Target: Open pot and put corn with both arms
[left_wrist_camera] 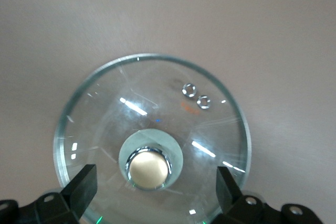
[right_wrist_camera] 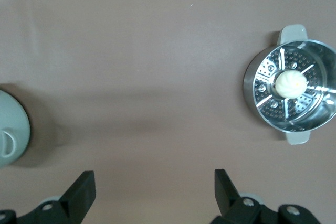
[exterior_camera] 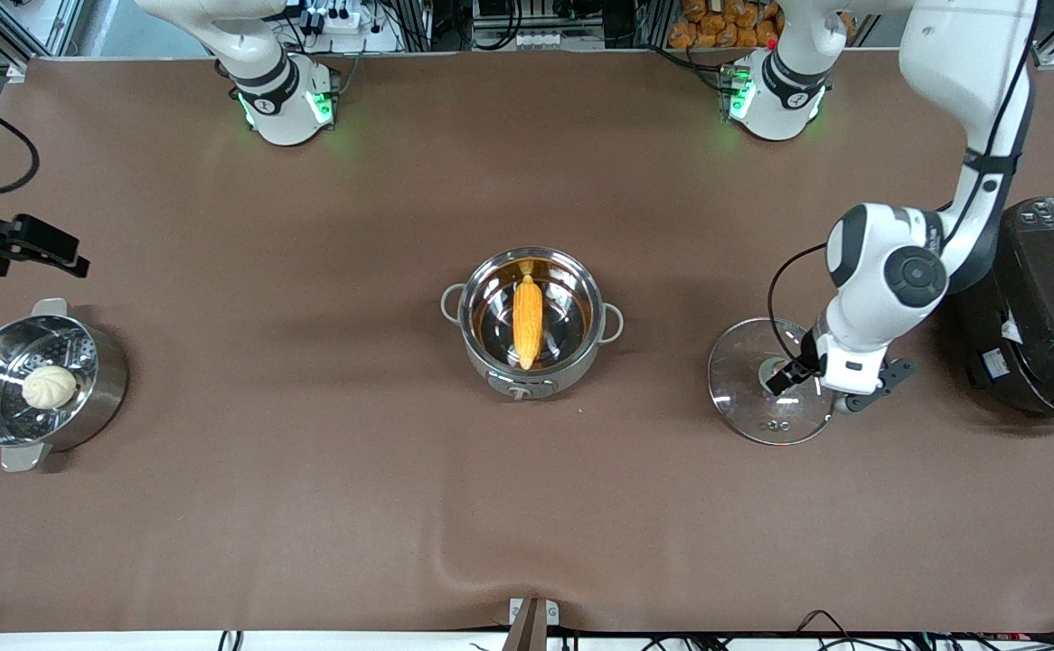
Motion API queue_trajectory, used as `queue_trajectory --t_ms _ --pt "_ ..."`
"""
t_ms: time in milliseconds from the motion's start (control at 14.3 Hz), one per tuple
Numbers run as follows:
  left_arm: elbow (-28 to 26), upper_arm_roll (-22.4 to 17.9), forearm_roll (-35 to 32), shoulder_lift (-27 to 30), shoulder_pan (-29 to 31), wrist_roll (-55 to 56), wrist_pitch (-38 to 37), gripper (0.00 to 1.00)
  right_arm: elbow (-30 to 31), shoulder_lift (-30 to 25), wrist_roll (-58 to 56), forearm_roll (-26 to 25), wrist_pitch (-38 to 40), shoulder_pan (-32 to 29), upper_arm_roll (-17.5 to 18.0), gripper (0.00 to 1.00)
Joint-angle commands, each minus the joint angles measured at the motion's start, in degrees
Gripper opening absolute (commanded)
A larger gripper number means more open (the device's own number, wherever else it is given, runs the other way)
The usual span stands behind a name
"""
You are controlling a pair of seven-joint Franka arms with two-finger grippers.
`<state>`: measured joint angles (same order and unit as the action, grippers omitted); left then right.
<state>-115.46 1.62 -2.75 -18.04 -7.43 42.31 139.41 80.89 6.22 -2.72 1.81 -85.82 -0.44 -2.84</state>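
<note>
Left hand (left_wrist_camera: 155, 184) open over lid (exterior_camera: 766, 384); corn (exterior_camera: 527, 321) in pot (exterior_camera: 531, 316).

My round shiny steel pot (exterior_camera: 532, 324) stands uncovered mid-table, grey loop handles at its sides. The tapered yellow-orange corn cob (exterior_camera: 527, 320) lies inside it, pointed tip toward the front camera. The pot's clear glass lid (exterior_camera: 765, 384) with coppery knob (left_wrist_camera: 149, 168) lies flat on the table, well apart from the pot, toward my left arm's end.
</note>
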Motion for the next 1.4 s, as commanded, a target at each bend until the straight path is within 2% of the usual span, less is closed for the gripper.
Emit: queue_trajectory --t_ms 0,210,420,629,839,1119,1329 --pt "-0.6 0.2 -0.3 10.3 0.9 -3.5 -7.8 1.0 1.5 -1.3 -2.6 -0.5 1.7 -2.7 1.2 1.0" --pt "3.7 0.1 -0.3 16.5 1.0 -15.5 -22.3 1.0 1.8 -2.4 -2.3 -0.5 2.6 -2.8 1.3 1.0" --pt "10.8 0.5 0.4 18.3 4.2 -33.9 -35.7 1.0 2.0 -2.3 -2.2 -0.4 1.5 -2.5 1.5 1.0" --pt "16.6 0.4 0.5 20.2 4.3 -36.6 -43.8 1.0 2.6 -2.4 -2.9 -0.5 0.0 -2.5 1.5 1.0" --pt "22.5 0.3 1.5 20.4 4.3 -40.9 -50.1 1.0 2.6 -2.4 -3.1 -2.9 0.1 -1.4 1.7 1.0" --pt "30.2 -0.1 4.2 20.5 4.7 -42.4 -58.5 1.0 2.6 -2.2 -2.4 -2.2 0.4 -1.6 1.6 1.0" --pt "31.0 0.0 4.2 20.4 4.6 -42.4 -59.5 1.0 2.6 -2.2 -2.3 -2.0 0.4 -1.8 1.6 1.0"
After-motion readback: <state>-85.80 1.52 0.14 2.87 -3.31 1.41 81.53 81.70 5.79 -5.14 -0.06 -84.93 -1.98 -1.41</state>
